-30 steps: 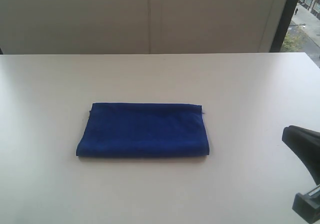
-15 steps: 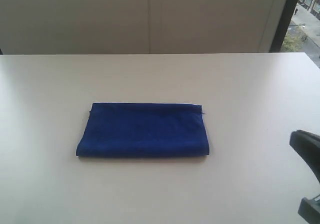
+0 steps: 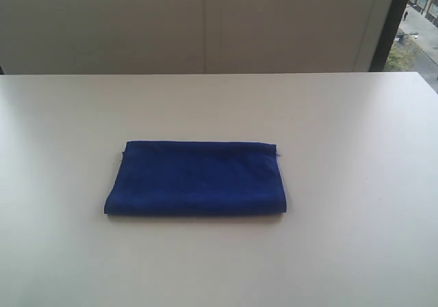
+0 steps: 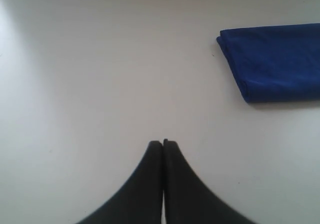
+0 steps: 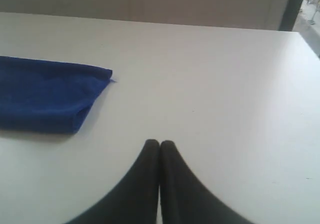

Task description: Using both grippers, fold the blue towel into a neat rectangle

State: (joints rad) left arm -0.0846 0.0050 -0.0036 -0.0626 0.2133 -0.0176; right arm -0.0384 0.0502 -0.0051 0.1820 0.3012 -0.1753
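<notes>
The blue towel (image 3: 197,178) lies folded as a flat rectangle in the middle of the white table (image 3: 342,115). Neither arm shows in the exterior view. In the left wrist view my left gripper (image 4: 163,143) is shut with nothing in it, over bare table, and one end of the blue towel (image 4: 275,62) lies well apart from it. In the right wrist view my right gripper (image 5: 159,143) is shut and empty too, and the other end of the blue towel (image 5: 47,94) lies apart from it.
A pale wall (image 3: 205,23) stands behind the table's far edge. A dark window frame (image 3: 390,20) with a street outside is at the far right.
The right arm, seen at the lower right edge of the exterior view a second ago, has drawn back out of that view. The towel has not moved.
</notes>
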